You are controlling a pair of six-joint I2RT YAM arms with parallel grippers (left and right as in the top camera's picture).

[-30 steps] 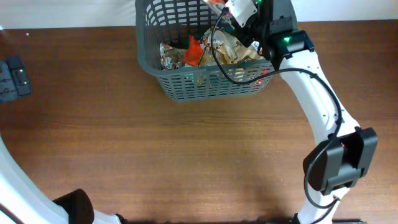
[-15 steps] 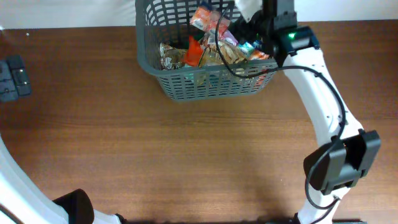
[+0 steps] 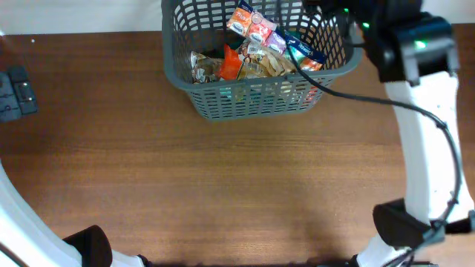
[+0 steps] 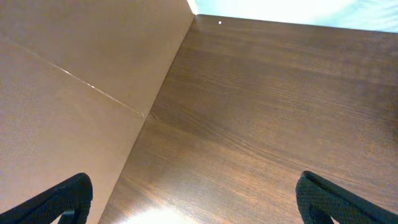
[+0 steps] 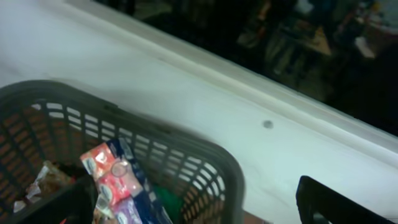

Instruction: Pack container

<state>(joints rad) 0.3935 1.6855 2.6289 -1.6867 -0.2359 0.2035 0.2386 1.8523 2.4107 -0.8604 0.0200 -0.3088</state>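
The container [image 3: 252,100], a dark grey slotted basket, stands at the table's far edge and holds several snack packets. A strip of orange, red, purple and blue packets [image 3: 271,37] lies on top of the pile. In the right wrist view the container's rim [image 5: 186,149] curves below the camera, with the strip of packets [image 5: 115,180] inside it. My right gripper [image 5: 199,205] hangs open above the container's far right corner, nothing between its fingers. My left gripper [image 4: 199,199] is open over bare table far to the left.
A white wall surface [image 5: 249,93] runs behind the container. A light brown panel [image 4: 74,93] stands at the table's left side. The right arm [image 3: 427,111] reaches up along the right side. A dark part of the left arm [image 3: 16,93] sits at the left edge.
The right gripper opened and the strip of packets fell into the container. The right arm then lifted and shifted slightly to the right. The left arm has not moved.
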